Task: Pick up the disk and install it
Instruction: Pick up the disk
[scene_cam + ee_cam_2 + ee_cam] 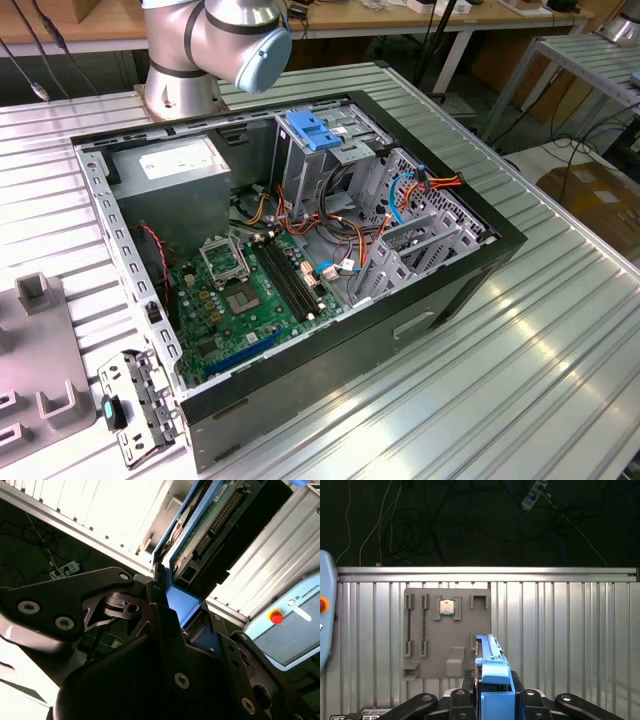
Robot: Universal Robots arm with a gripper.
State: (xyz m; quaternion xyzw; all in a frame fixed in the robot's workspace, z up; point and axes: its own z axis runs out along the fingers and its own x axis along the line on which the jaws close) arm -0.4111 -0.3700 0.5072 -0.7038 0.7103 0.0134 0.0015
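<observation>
The disk (490,666) stands edge-on in its blue plastic carrier, held above the ribbed aluminium table (560,630). My gripper (492,692) is shut on the carrier, with one black finger on each side. In the second wrist view the disk (202,532) shows its green circuit-board side, and the blue carrier sits between the gripper (182,601) fingers. The open computer case (470,270) lies on the table in the exterior view, with a tall metal drive bay (300,165) topped by a light-blue bracket (314,131).
A grey parts holder (432,655) holding a small square chip (447,607) lies on the table below the disk. A teach pendant (324,615) sits beside it. Inside the case are a green motherboard (245,290), a grey power supply (175,165) and loose cables (400,195). The arm's base (185,85) stands behind the case.
</observation>
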